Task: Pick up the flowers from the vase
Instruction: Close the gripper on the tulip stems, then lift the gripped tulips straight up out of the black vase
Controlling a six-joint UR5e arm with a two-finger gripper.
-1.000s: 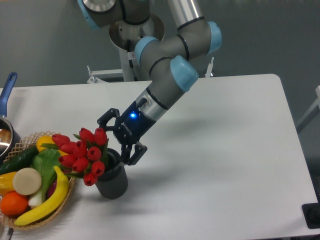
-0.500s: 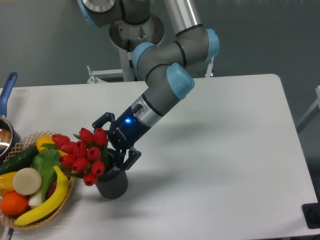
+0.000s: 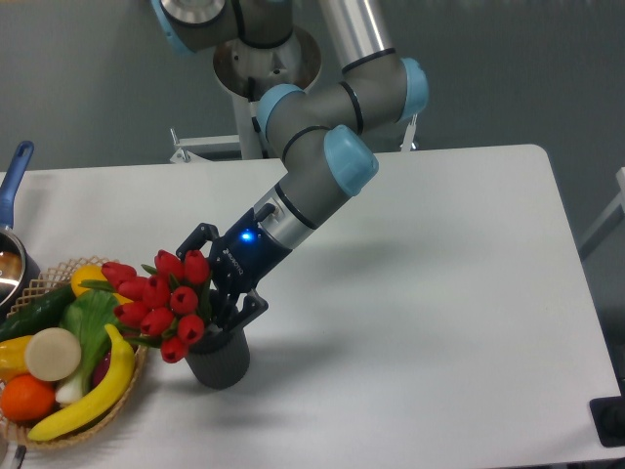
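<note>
The flowers (image 3: 161,298), a bunch of red tulips with green leaves, lean left out of the vase (image 3: 220,359), a short dark grey cylinder near the table's front left. My gripper (image 3: 217,277) is at the vase mouth, right behind the blooms. Its fingers are spread, one finger (image 3: 195,237) above the bunch and the other (image 3: 249,306) at the vase rim, around the stems. The stems are hidden behind the blooms and the gripper. I see no grip on them.
A wicker basket (image 3: 117,403) with a banana, cucumber, orange and other produce stands just left of the vase, touching the tulips. A pot with a blue handle (image 3: 15,174) sits at the left edge. The white table (image 3: 420,293) extends to the right.
My gripper has moved left toward the vase mouth, closing in on the flower stems. The tulips have hardly shifted.
</note>
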